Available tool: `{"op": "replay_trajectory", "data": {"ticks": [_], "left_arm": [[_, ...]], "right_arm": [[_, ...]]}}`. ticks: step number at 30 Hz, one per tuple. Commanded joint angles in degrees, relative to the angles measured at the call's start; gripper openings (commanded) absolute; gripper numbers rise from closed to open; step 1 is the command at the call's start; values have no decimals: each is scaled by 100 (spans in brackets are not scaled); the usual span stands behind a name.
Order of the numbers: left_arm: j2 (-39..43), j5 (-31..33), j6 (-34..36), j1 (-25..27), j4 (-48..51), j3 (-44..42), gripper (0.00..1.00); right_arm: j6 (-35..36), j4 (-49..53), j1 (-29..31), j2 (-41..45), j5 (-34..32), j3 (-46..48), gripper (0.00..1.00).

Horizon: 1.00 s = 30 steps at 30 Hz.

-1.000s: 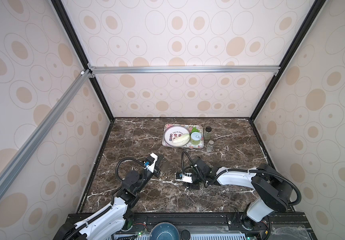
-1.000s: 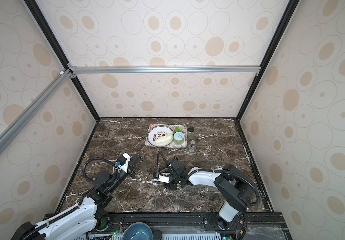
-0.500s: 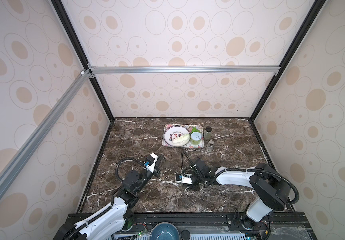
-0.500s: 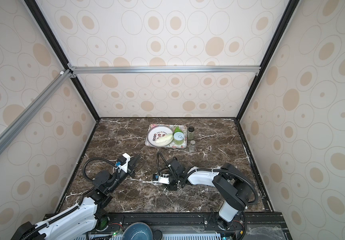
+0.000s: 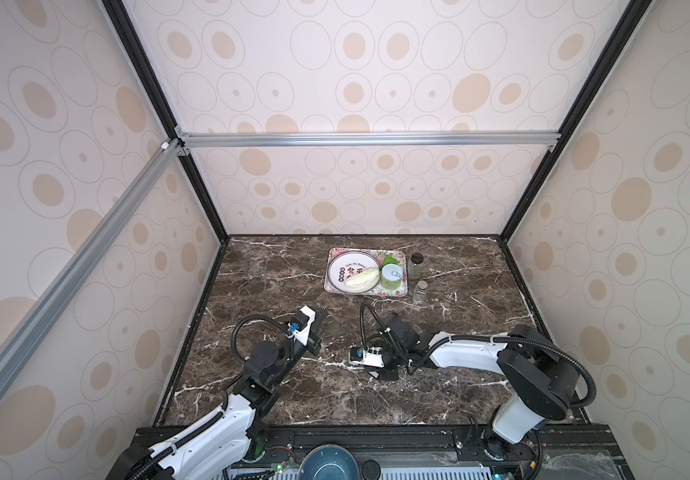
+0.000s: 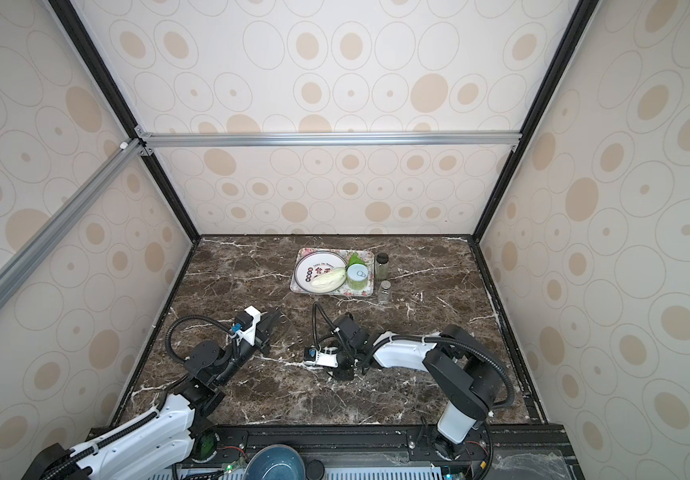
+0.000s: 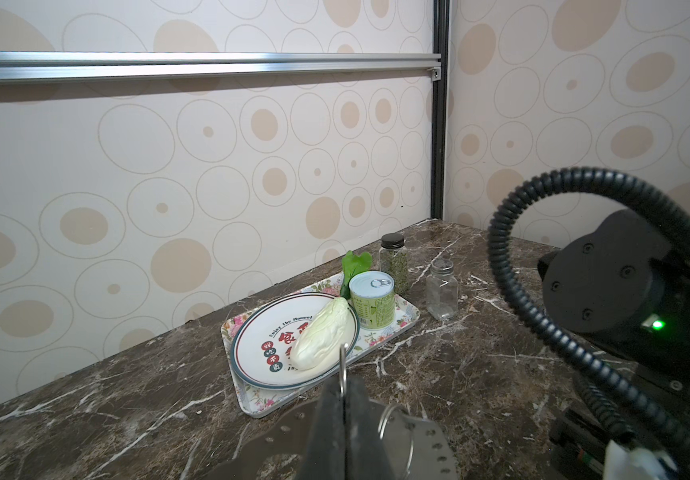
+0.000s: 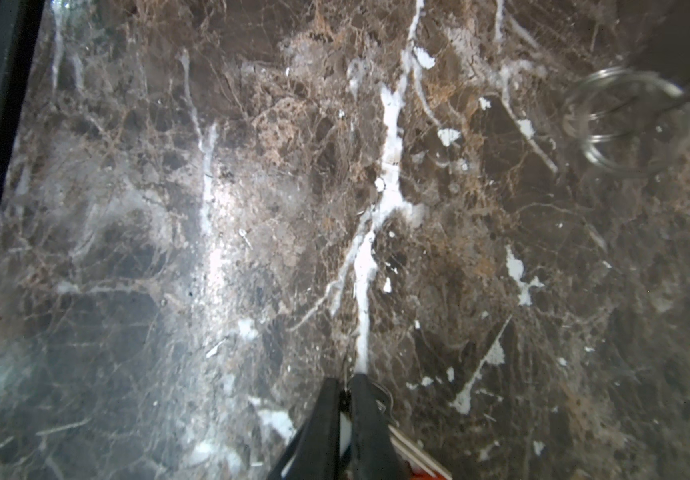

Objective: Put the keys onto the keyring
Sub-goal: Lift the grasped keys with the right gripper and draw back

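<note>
**Work surface:** brown marble tabletop [image 5: 293, 395].

**Rear of the tabletop:**
- A floral tray [image 7: 247, 401] carries three items.
  - A white printed plate [image 7: 260, 332].
  - A napa cabbage [image 7: 326, 336], lying across the plate's rim.
  - A green pull-tab can [image 7: 374, 301].
- Just beside the tray stand a black-capped herb jar [image 7: 394, 262] and a clear glass jar [image 7: 441, 291].

**Left gripper [image 7: 343, 386]:**
- Its fingers are together, clamped on the keyring [image 7: 426, 436], a flat grey plate with small holes along its rim.
- A thin metal edge shows between the fingertips.
- In both top views this gripper sits left of centre, toward the front.

**Right gripper [image 8: 346, 386]:**
- Its fingers are nearly together, pinching the keys [image 8: 411, 451] close above the marble.
- Metal blades, a white label and a red-orange tag show beside the fingers.
- In both top views it sits near the front centre.

**Relation:** the keys and the keyring are apart.
</note>
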<state>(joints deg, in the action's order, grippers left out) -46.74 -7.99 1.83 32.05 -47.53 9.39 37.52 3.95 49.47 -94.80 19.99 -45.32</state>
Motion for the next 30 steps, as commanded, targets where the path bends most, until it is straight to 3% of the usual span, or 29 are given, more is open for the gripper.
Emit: {"op": "replay_trajectory", "data": {"ticks": [1, 10, 13, 15, 18, 26, 30], "left_arm": [[27, -15, 46, 47, -168, 186, 0], [33, -36, 46, 44, -161, 186, 0], [30, -45, 37, 40, -169, 192, 0], [33, -47, 37, 43, -165, 187, 0], [48, -40, 37, 38, -160, 191, 0], [69, -45, 28, 38, -169, 183, 0], [43, -36, 28, 39, -178, 183, 0]], "right_arm": [[63, 142, -6, -129, 129, -129, 12], [47, 217, 1, -229, 94, -203, 13], [48, 260, -7, -258, 93, -223, 10], [43, 258, -1, -251, 102, -228, 0], [-33, 184, -8, -193, 95, -198, 0], [-806, -113, -146, 194, -127, -153, 0], [-1330, -783, -219, 675, -229, 232, 0]]}}
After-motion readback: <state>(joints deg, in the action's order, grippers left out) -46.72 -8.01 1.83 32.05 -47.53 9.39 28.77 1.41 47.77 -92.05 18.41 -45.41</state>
